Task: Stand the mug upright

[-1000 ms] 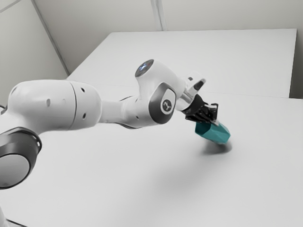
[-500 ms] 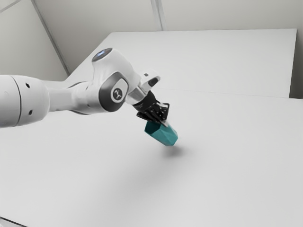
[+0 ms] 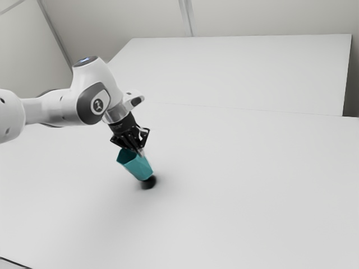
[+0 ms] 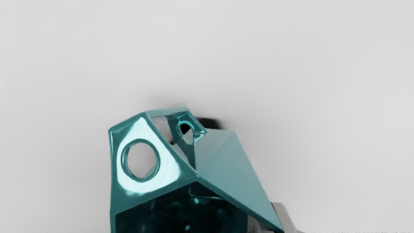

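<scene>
The black two-finger claw [image 3: 138, 152] pinches the wall of the glossy teal faceted mug [image 3: 136, 166], which leans, mouth upward, low over the smooth pale bench [image 3: 241, 190]. Grasping looks done; straightening, seating its base and releasing remain.

Item: teal faceted mug [image 3: 135, 165], tilted, below black two-finger gripper [image 3: 137, 151]. Both over white flat-topped table [image 3: 252, 196], left of the exterior view's centre.

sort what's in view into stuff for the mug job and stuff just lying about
For the job:
mug, tilted
hand, shut on the mug

Just around:
table, only a surface here
thin dark line, perhaps a cable
wall
</scene>
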Controlling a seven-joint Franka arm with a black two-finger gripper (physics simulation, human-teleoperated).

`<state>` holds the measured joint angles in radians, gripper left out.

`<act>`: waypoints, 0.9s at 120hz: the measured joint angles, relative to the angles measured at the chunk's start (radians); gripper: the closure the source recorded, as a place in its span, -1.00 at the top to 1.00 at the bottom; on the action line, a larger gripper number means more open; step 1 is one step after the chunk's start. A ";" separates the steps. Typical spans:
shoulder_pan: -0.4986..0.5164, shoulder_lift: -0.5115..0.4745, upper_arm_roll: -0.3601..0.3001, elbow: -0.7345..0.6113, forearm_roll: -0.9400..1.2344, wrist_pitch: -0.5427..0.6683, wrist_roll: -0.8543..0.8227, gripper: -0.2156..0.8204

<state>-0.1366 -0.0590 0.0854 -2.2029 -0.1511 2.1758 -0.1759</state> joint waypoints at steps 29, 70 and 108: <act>0.057 -0.005 0.000 0.000 0.043 -0.071 -0.007 -0.93; 0.069 0.038 0.000 0.001 0.076 -0.094 -0.012 -0.93; 0.065 0.059 0.004 0.005 0.078 -0.101 -0.015 -0.93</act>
<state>-0.0717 0.0003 0.0891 -2.1975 -0.0726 2.0745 -0.1906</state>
